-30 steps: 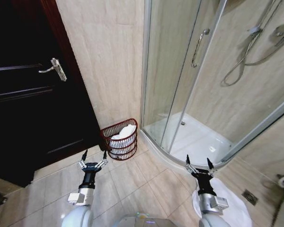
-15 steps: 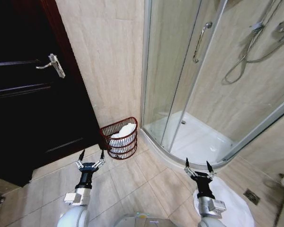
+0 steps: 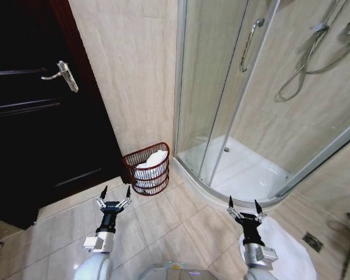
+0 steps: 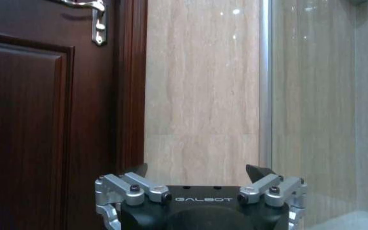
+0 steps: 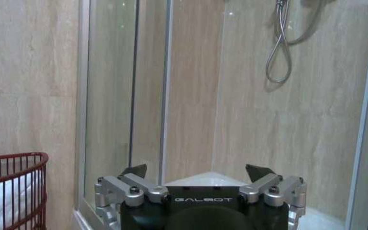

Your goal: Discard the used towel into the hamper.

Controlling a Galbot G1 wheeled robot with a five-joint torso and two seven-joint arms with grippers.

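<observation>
left gripper (image 3: 116, 192) fingers spread, right gripper (image 3: 242, 205) likewise

The tiled floor (image 3: 163, 224) carries the hamper (image 3: 147, 170) at centre and a white mat (image 3: 286, 256) lower right.

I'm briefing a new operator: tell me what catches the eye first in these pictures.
A reddish-brown wire hamper with white towels inside stands on the floor between the dark wooden door and the glass shower enclosure. Below, the left gripper and right gripper hang open and empty above the tiles.
</observation>
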